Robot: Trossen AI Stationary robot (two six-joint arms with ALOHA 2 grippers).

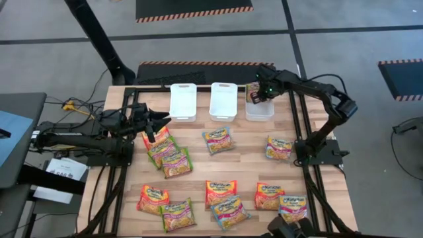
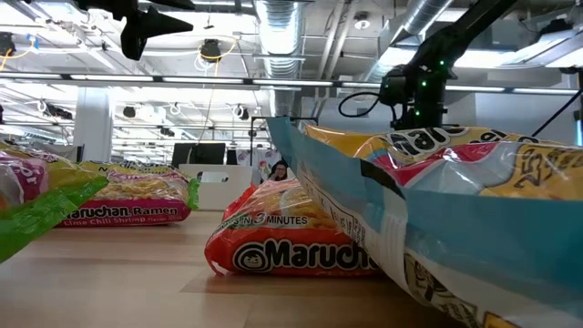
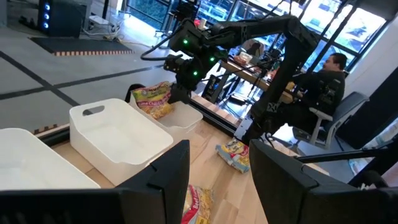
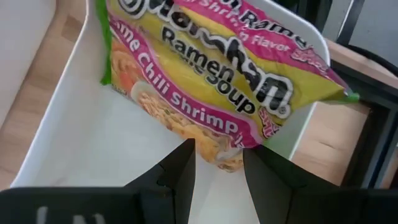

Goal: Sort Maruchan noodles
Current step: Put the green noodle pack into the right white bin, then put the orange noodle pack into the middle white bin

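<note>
Several Maruchan noodles packets lie flat on the wooden table, among them one [image 1: 220, 140] in the middle and one [image 1: 279, 148] to the right. Three white bins stand in a row at the far side: left [image 1: 183, 100], middle [image 1: 223, 100], right [image 1: 261, 111]. My right gripper [image 1: 258, 98] is above the right bin, part open by a green-edged Lime Chili Shrimp packet [image 4: 211, 68]. My left gripper [image 3: 217, 186] hovers level and open near the left bin, with nothing between its fingers. My right gripper has its two fingers by one long edge [image 4: 219, 157] of the Lime Chili Shrimp packet, not holding it. The fingers come from above, slanting steeply down. The packet reaches away from the fingers, tilted, over the right bin [image 4: 93, 124]. Whether it touches the bin's rim I cannot tell.
Packets [image 1: 168, 155] cluster below my left gripper and along the near edge [image 1: 221, 193]. In the low view one packet [image 2: 291, 241] lies close to the camera. A person sits [image 3: 323, 87] beyond the table's right side. Bare wood shows between the bins and the packets.
</note>
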